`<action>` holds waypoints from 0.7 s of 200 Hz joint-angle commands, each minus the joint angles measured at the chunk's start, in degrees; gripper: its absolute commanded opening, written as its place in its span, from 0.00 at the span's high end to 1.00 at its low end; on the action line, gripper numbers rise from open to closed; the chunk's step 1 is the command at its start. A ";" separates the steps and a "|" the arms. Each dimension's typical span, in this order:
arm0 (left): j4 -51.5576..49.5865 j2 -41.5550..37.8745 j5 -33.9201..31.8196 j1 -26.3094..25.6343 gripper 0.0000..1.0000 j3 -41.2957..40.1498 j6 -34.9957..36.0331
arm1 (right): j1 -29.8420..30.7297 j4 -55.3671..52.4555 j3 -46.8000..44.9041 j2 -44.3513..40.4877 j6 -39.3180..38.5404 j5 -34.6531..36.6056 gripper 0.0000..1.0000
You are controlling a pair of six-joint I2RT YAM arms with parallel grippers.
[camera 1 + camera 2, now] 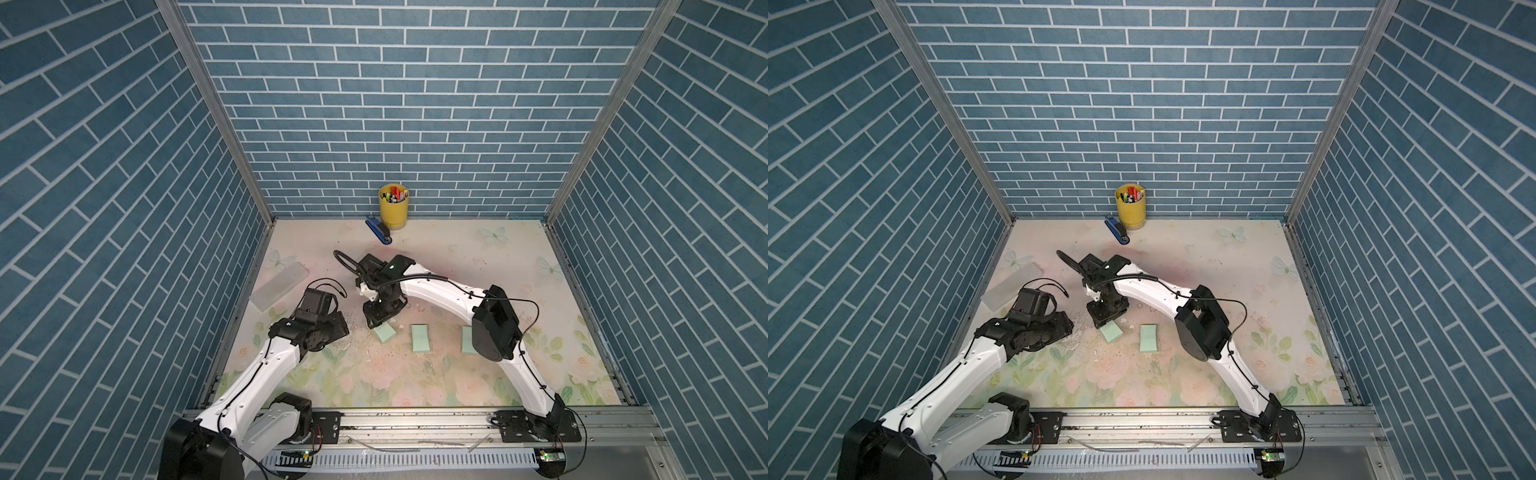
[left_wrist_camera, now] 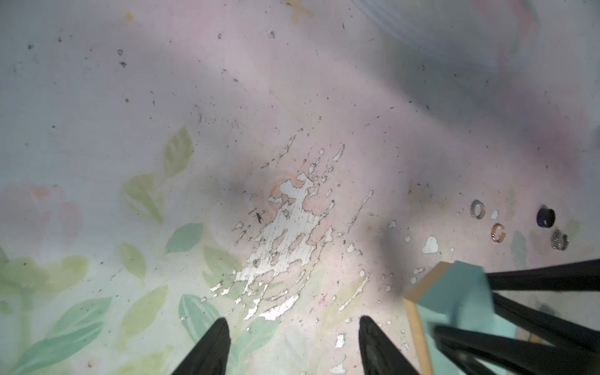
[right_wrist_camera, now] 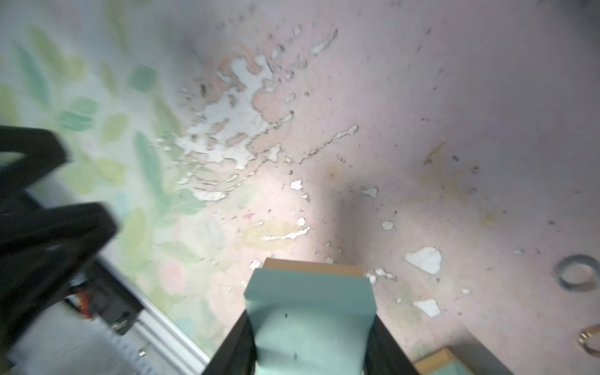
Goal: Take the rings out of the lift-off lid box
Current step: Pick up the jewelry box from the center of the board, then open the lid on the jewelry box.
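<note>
top / counter point(image 1: 457, 257): floral mat, print chipped away left of centre.
top / right tool point(image 1: 381, 321): pointing down at a mint-green box point(image 1: 384, 332), seen in both top views; its own body hides the jaws from up here.
top / other green parts: second mint-green piece point(image 1: 420, 337) lies flat just right of the box. In a top view a third mint-green piece point(image 1: 467, 338) sits half behind the right arm's elbow.
top / left tool point(image 1: 337, 328): low over the counter, near the box on its left side, apart from it.
top / background: yellow cup point(image 1: 393, 206) of pens at the back wall, blue stapler point(image 1: 378, 236) just in front of it, frosted plastic case point(image 1: 277, 286) at the left edge.
left wrist / left tool: fingers point(image 2: 207, 350) apart, nothing between them, chipped counter below.
left wrist / box: tilted, brown edge showing, the right tool's black fingers on it.
left wrist / out of the box: four loose on the bare counter just beyond the box, none touching: grey ribbed ring point(image 2: 478, 209), gold-copper ring point(image 2: 498, 232), black ring point(image 2: 545, 217), dark patterned ring point(image 2: 560, 240).
right wrist / right tool: clamped on the mint-green box, one finger against each side.
right wrist / counter: grey ribbed ring near the box. A gold-coloured ring is cut by the frame edge, and a corner of another brown-edged green piece shows beside it.
</note>
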 commanded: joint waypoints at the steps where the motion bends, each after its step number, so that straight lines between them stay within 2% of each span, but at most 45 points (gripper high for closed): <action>1: 3.01 -3.38 2.42 0.99 0.35 -1.31 1.54 | -3.78 0.54 -1.67 -6.97 0.53 -8.31 0.52; 15: 7.01 -6.11 6.10 1.78 0.35 -2.68 1.74 | -5.97 2.93 -4.35 -9.00 1.17 -13.01 0.52; 34: 15.05 -8.35 14.33 2.55 0.35 -4.24 1.57 | -9.25 10.78 -10.78 -12.34 4.53 -22.24 0.52; 61: 27.03 -8.15 26.30 2.81 0.34 -5.79 -0.29 | -12.31 23.28 -18.17 -16.44 10.10 -32.35 0.53; 85: 40.45 -6.10 36.42 3.17 0.33 -7.75 -5.45 | -14.04 30.53 -20.58 -17.89 14.36 -38.67 0.53; 117: 56.88 -3.36 42.62 3.72 0.32 -11.10 -14.22 | -16.46 40.49 -24.52 -19.16 21.25 -44.44 0.53; 140: 63.51 -2.12 44.86 3.89 0.32 -12.74 -17.85 | -17.26 43.50 -26.37 -19.83 22.77 -46.63 0.53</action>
